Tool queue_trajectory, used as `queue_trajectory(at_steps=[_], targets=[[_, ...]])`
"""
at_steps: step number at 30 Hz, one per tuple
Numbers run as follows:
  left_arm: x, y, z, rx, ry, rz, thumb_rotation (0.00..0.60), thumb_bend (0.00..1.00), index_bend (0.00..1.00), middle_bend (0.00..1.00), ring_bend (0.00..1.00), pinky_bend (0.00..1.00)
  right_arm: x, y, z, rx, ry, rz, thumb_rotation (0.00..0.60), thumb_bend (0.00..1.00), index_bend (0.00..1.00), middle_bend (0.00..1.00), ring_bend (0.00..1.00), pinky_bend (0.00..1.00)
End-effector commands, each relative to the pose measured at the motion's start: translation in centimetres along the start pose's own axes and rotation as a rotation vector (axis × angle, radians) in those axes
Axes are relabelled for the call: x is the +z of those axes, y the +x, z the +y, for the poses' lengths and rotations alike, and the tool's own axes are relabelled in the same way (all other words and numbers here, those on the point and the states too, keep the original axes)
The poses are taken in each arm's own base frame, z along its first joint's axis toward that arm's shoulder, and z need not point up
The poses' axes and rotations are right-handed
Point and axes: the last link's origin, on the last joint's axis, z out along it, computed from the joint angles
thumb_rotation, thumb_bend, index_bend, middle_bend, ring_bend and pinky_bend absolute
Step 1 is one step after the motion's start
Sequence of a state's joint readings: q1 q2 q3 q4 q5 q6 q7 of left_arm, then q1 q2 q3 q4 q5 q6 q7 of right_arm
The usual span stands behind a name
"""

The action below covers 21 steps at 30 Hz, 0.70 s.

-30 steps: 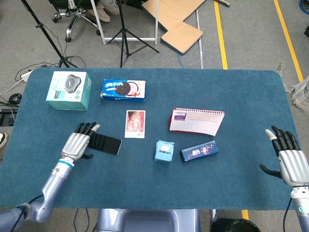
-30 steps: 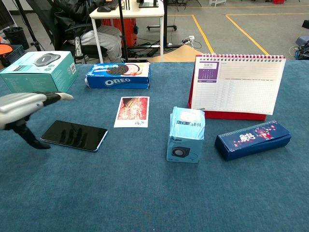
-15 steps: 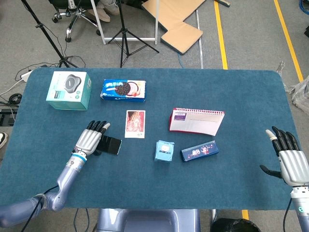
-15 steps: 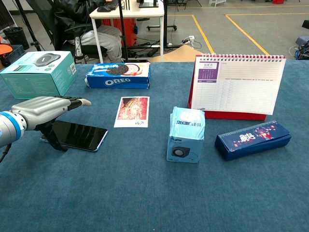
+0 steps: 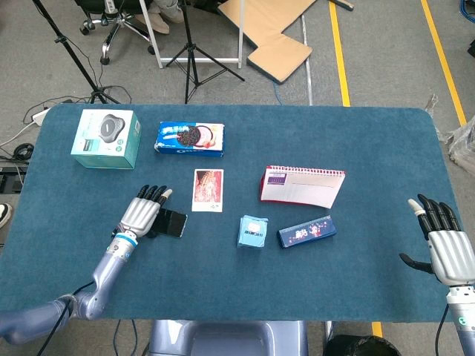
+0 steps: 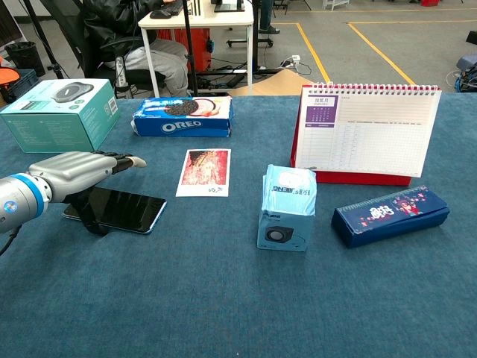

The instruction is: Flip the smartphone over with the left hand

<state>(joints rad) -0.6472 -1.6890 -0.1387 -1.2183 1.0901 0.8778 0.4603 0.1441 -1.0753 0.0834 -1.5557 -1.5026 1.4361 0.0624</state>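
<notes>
The black smartphone lies flat, screen up, on the blue table at the left; in the head view only its right end shows past my hand. My left hand hovers over the phone's left part, fingers stretched out together, thumb reaching down at the phone's near-left edge. It holds nothing. My right hand stays at the table's far right edge, fingers spread, empty, seen only in the head view.
A photo card lies right of the phone. Behind are a teal box and an Oreo pack. A small blue box, a dark blue box and a desk calendar stand to the right.
My left hand has slid rightward over the phone, from beside its left end to covering much of it. The phone and right hand have not moved.
</notes>
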Motion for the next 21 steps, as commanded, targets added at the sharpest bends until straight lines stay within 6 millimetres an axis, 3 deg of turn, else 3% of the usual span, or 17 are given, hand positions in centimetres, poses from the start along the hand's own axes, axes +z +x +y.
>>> queue_trajectory(at_steps=[1, 4, 9, 13, 21], targets=[[0.0, -0.1, 0.1, 0.003, -0.002, -0.004, 0.600, 0.11, 0.00, 0.00, 0.00, 0.00, 0.0, 0.0, 0.0, 0.000, 0.000, -0.002, 0.600, 0.00, 0.04, 0.00, 0.00, 0.00], [-0.1, -0.3, 0.1, -0.005, -0.006, -0.005, 0.600, 0.19, 0.00, 0.00, 0.00, 0.00, 0.0, 0.0, 0.0, 0.000, 0.002, -0.001, 0.600, 0.00, 0.04, 0.00, 0.00, 0.00], [-0.9, -0.6, -0.3, -0.005, -0.022, -0.018, 0.600, 0.42, 0.02, 0.00, 0.02, 0.00, 0.0, 0.0, 0.0, 0.002, 0.002, -0.001, 0.600, 0.00, 0.04, 0.00, 0.00, 0.00], [-1.8, -1.1, -1.0, 0.000, -0.024, -0.069, 0.600, 0.52, 0.10, 0.01, 0.07, 0.04, 0.0, 0.0, -0.1, 0.004, 0.005, -0.004, 0.600, 0.00, 0.05, 0.00, 0.00, 0.00], [-2.9, -1.0, -2.0, -0.006, -0.009, -0.108, 0.600, 0.66, 0.13, 0.05, 0.11, 0.07, 0.0, 0.0, -0.2, 0.004, 0.009, -0.008, 0.600, 0.00, 0.05, 0.00, 0.00, 0.00]])
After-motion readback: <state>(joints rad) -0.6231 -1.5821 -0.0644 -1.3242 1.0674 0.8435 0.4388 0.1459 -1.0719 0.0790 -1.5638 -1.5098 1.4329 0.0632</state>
